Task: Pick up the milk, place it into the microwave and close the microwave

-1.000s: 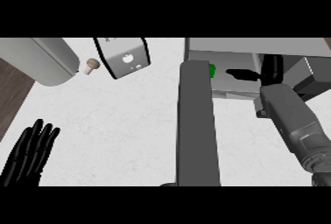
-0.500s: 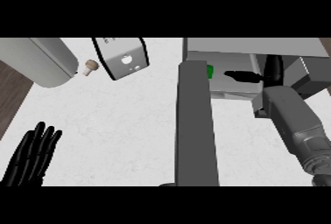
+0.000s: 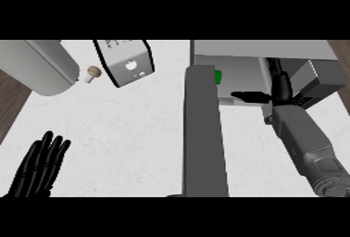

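Two hands are showing over a white counter (image 3: pixel 130 139), listed from the frame's left to its right.

Left hand (image 3: pixel 37 169): lying at the lower left, fingers straight and slightly spread, pointing up the frame, holding nothing.

Grey cylinder (image 3: pixel 37 67): sitting at the upper left, running off the top edge.

Small tan knob (image 3: pixel 92 72): lying just right of the cylinder, on the counter.

White box (image 3: pixel 126 62): standing tilted at the upper centre-left, black-edged, with small marks on its face.

Microwave door (image 3: pixel 203 134): standing open, showing as a long grey bar running from the upper centre down to the lower edge.

Microwave (image 3: pixel 239 55): occupying the upper right, a green spot beside the door's top end.

Right hand (image 3: pixel 263 96): reaching into the microwave opening from the lower right on its grey forearm, thumb pointing left, dark fingers pointing up the frame; whether they are curled or straight cannot be told.

Milk: showing as a pale block (image 3: pixel 318 83) at the far upper right inside the microwave, just beside the right hand; whether the hand is touching it cannot be told.
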Controlling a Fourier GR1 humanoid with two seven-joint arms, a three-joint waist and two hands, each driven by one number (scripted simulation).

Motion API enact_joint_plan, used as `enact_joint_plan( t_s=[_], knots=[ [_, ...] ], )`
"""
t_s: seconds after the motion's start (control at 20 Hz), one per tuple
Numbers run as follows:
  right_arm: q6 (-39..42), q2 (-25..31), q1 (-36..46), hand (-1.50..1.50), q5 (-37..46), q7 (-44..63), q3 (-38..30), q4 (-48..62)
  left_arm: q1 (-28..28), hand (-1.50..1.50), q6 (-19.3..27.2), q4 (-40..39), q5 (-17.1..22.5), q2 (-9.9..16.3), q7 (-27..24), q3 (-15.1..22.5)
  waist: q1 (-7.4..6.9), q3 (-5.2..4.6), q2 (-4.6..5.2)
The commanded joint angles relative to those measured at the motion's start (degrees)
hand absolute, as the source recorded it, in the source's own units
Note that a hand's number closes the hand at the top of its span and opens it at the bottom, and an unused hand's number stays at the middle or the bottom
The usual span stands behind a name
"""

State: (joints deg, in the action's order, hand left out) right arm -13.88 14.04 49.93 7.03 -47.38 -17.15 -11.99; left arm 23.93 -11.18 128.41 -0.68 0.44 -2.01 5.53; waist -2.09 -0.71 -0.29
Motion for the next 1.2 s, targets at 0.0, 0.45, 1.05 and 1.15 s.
enact_joint_plan(
  t_s=[0.0,0.45,1.05,1.15],
  knots=[
    [1.3,-1.9,-6.4,-1.5,-1.3,-1.3,-0.6,0.4,3.5,-1.5,-1.1,-0.3,-0.1,0.0,-3.3,0.7,1.47,0.7,0.22],
    [4.5,-5.0,-14.5,-1.5,-2.4,-2.4,0.2,-2.6,4.1,-1.5,-0.6,0.8,0.5,-0.3,-1.2,0.3,1.8,0.7,0.16],
    [17.1,-9.9,-30.5,-1.5,-5.6,-7.9,3.0,-12.8,0.7,-1.5,-9.2,-2.7,4.5,3.8,0.8,6.0,2.62,0.67,0.03],
    [18.9,-10.6,-33.9,-1.5,-6.0,-10.1,3.7,-14.9,-4.7,1.5,-9.4,-9.4,1.2,4.5,-1.9,4.5,2.9,0.66,0.14]
  ],
)
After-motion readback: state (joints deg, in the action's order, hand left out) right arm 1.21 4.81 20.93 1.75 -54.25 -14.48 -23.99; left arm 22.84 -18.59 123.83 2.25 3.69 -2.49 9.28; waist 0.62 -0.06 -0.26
